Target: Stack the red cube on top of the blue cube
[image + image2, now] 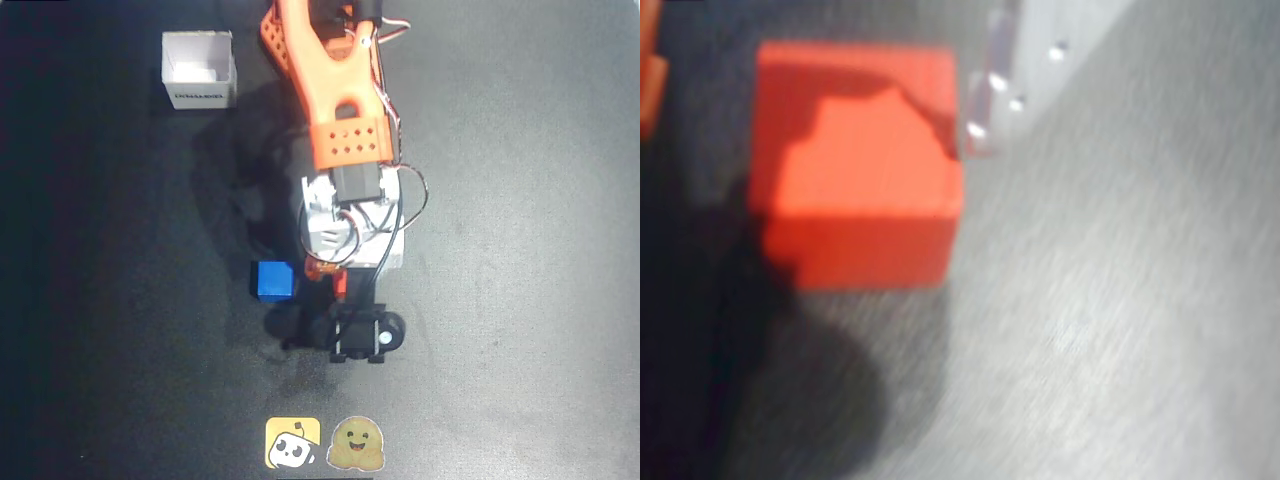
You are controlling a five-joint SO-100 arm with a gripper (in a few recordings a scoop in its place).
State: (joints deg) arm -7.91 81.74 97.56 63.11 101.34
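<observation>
In the wrist view the red cube [855,165] looms large and blurred on the dark table. A pale finger [985,100] touches its upper right corner, while an orange finger [648,80] stands off to its left with a gap. My gripper [815,100] is open around the cube. In the overhead view the orange arm reaches down from the top and the gripper [330,275] hides most of the red cube [341,285], of which a sliver shows. The blue cube [273,280] sits on the table just left of the gripper, a small gap apart.
An open white box [198,70] stands at the top left of the overhead view. Two stickers, a yellow one [292,443] and a tan smiling one [359,443], lie flat near the bottom edge. The table [520,300] is black.
</observation>
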